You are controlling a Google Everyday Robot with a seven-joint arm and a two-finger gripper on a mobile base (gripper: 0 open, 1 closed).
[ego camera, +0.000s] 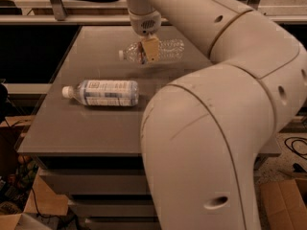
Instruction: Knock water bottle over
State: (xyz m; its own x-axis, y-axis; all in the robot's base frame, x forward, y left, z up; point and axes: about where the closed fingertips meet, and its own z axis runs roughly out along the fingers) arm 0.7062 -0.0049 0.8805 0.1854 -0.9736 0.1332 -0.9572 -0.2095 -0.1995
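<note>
Though its grip is unclear, the pincer [149, 51] overlaps the sideways water bottle [171, 49], label unreadable.

My arm [201, 166]: one, white, its thick near segment rising toward the right. My elbow [276, 75]: rounded bend at the right edge. My forearm [211, 18]: runs back toward the upper left. My wrist [144, 18]: round housing with a perforated patch, pointing down. My gripper [150, 49]: tan, hanging just below the wrist, upper middle of view.
</note>
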